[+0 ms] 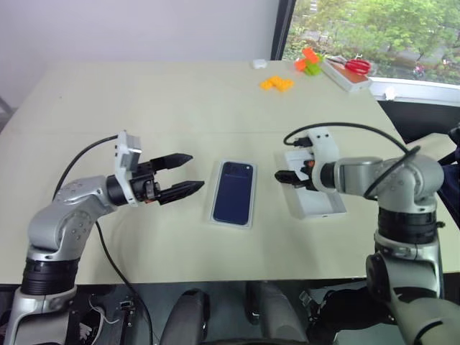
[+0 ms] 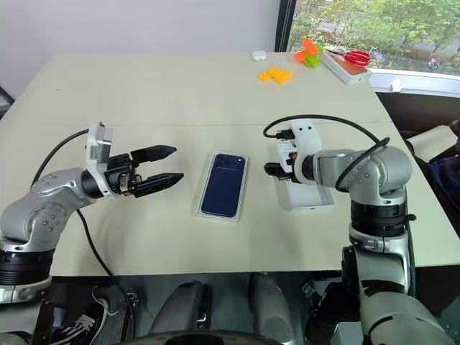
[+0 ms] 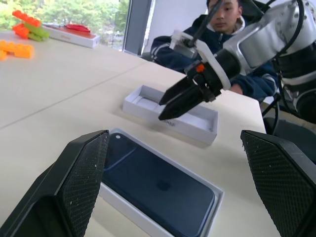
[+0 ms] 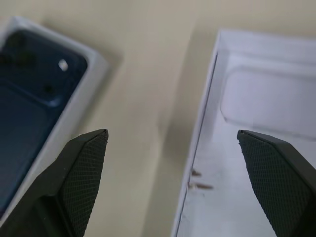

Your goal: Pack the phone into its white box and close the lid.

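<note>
My work surface is a wide beige table (image 1: 180, 108) with a faint seam running left to right. Beyond its far edge I see a plain pale wall (image 1: 144, 29), and at far right a dark-framed window (image 1: 374, 29) showing bright green foliage in daylight.

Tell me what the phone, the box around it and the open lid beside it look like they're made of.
Phone: probably glass or glossy plastic; its dark blue back reflects light. White box: likely matte cardboard, with thin, crisp walls. Lid: seemingly the same matte white card, thin-walled, pale inside.
</note>
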`<state>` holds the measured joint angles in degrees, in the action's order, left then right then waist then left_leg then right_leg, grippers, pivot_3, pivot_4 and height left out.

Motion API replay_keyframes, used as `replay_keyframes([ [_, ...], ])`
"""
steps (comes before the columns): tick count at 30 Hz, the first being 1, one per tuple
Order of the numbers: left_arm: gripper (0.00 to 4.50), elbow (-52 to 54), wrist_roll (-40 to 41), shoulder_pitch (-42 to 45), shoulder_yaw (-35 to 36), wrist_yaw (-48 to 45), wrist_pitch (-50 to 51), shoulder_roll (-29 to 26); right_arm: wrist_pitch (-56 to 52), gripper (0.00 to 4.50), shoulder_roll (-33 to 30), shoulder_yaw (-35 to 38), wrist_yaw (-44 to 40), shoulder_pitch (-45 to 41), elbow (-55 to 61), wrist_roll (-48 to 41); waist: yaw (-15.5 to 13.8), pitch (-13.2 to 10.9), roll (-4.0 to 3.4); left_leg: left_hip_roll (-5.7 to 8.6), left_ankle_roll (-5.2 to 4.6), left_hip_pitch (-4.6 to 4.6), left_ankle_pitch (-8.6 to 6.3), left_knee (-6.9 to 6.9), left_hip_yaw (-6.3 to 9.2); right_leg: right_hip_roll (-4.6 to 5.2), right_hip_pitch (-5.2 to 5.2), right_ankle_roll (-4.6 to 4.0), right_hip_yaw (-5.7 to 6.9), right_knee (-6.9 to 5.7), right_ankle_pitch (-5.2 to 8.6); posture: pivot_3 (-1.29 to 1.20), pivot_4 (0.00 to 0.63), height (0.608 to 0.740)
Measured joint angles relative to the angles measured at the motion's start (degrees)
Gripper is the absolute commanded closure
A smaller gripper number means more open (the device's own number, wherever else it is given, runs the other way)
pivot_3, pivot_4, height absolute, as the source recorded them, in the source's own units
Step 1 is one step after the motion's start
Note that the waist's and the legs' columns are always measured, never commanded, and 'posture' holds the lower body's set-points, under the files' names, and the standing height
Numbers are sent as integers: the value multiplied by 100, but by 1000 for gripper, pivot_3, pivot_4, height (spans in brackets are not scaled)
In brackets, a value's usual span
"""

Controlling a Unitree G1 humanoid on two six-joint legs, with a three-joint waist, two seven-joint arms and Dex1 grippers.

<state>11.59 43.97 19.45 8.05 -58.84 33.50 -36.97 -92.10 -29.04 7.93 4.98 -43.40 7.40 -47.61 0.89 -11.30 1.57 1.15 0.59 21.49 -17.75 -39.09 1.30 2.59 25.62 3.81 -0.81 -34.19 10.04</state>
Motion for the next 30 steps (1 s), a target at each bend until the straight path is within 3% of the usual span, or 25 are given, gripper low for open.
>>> replay_keyframes([
  [5,0,-38,-24,83,-38,55,-3,102,-1,108,-583,-480,910,16,-250,-1152,2,0,-1,1,-14,2,-8,0,-6,2,-1,1,-3,6,1,0,150,740],
  [10,0,-26,-37,82,-46,145,-3,137,-2,108,-602,-631,1860,16,-427,-2180,22,-1,-1,-5,-20,-1,-11,0,-9,-3,0,3,-6,6,1,0,150,740],
  [21,0,44,-45,44,-45,255,-7,151,-2,108,-564,-646,3305,119,-611,-3065,6,0,-1,-3,-24,2,-14,-1,-12,-2,-1,5,-8,9,3,0,150,740],
  [25,0,45,-52,36,-45,261,-13,151,-2,1326,-419,-524,3606,134,-723,-3214,8,-1,-1,-3,-24,2,-14,-1,-11,-3,0,6,-8,8,3,0,150,740],
  [30,0,45,-77,36,-46,286,-15,176,-2,3928,-349,-495,3870,133,-787,-3313,10,-1,-1,-4,-24,1,-14,-1,-11,-3,0,6,-8,9,4,0,150,740],
])
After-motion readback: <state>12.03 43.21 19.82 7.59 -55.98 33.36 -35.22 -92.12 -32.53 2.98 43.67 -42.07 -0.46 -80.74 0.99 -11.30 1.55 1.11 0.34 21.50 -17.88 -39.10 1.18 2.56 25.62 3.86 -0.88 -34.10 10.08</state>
